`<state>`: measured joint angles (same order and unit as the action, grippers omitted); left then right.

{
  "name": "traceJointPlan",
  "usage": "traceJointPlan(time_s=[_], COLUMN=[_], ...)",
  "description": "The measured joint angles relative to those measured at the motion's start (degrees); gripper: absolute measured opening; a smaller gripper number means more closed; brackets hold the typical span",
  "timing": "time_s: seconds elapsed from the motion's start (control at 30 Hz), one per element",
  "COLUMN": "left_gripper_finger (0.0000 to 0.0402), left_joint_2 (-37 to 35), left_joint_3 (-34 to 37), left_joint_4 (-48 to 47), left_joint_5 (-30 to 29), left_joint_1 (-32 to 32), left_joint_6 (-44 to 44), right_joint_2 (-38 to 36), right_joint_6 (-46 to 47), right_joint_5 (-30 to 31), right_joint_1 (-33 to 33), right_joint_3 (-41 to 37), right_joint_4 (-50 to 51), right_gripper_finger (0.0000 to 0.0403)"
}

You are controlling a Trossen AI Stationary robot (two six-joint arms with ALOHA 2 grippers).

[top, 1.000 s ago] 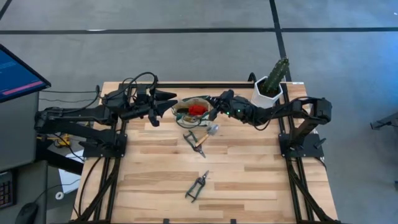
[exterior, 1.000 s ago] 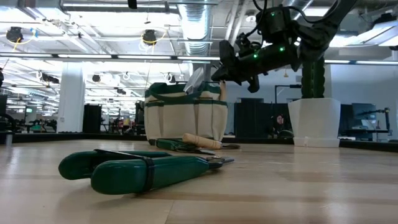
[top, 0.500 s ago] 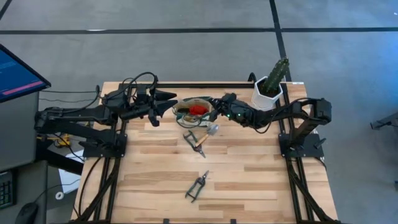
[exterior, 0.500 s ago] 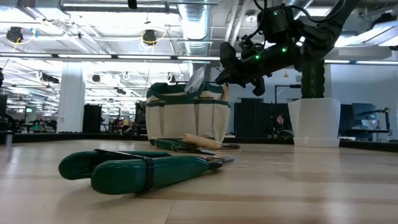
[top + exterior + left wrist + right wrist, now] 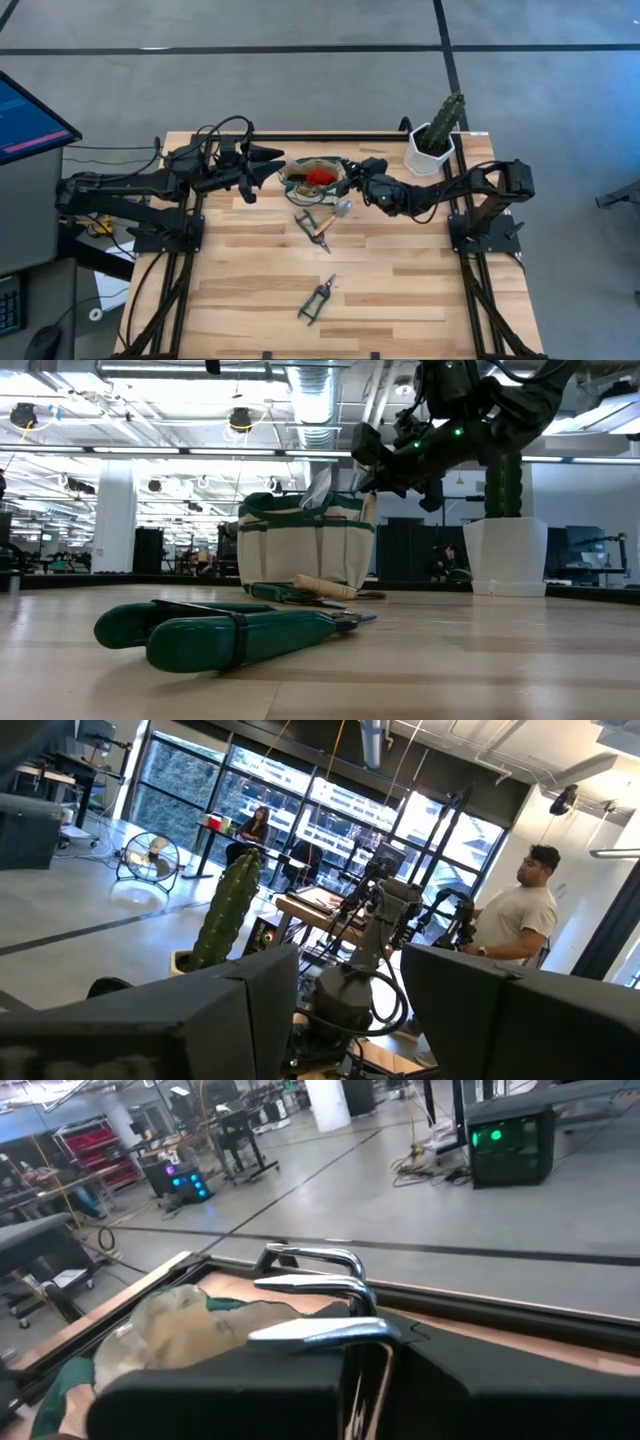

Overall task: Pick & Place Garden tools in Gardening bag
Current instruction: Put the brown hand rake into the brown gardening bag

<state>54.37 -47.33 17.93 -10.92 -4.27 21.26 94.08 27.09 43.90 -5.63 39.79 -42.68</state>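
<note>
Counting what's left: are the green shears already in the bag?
No, the shears lie on the table, far from the bag.

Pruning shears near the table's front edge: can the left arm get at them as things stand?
Probably yes. The pruning shears lie alone on bare table, nothing over them; the left gripper is open beside the gardening bag, holding nothing visible.

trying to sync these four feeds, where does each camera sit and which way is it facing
High view: overhead, straight down on the table; both arms show.
Low view: table height, level across; pruning shears in front, right gripper above the gardening bag.
Left wrist view: past its own fingers toward the cactus and a person.
Right wrist view: over its shut fingers, holding a pronged metal tool.
High and low share the bag and shears.
</note>
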Motion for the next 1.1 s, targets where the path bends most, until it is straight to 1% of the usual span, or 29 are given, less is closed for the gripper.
traceJointPlan(time_s=[0.33,0.47,0.6,0.9,1.0,1.1], left_gripper_finger=[0.0167,0.0167,0.0167,0.0167,0.0167,0.0167], left_joint_2=[0.00,0.00,0.00,0.00,0.00,0.00], left_joint_3=[0.00,0.00,0.00,0.00,0.00,0.00], left_joint_4=[-0.02,-0.07,-0.20,-0.58,-0.57,-0.58], left_joint_5=[0.02,0.02,0.07,0.17,0.15,0.13], left_joint_1=[0.00,0.00,0.01,0.02,0.02,0.02], left_joint_6=[0.01,0.00,0.01,0.00,0.01,0.00], right_joint_2=[0.14,3.45,7.00,7.65,7.65,7.65], right_joint_6=[0.00,4.01,4.25,-3.06,-3.52,-3.53], right_joint_5=[-0.50,-0.30,1.65,1.09,0.42,-1.71], right_joint_1=[-0.02,-0.02,0.48,0.53,0.53,0.51], right_joint_3=[0.00,0.22,2.23,5.88,5.90,5.90], right_joint_4=[-0.25,-2.48,-3.01,-1.00,-0.57,1.06], right_gripper_finger=[0.0000,0.0000,0.0000,0.0000,0.0002,0.0008])
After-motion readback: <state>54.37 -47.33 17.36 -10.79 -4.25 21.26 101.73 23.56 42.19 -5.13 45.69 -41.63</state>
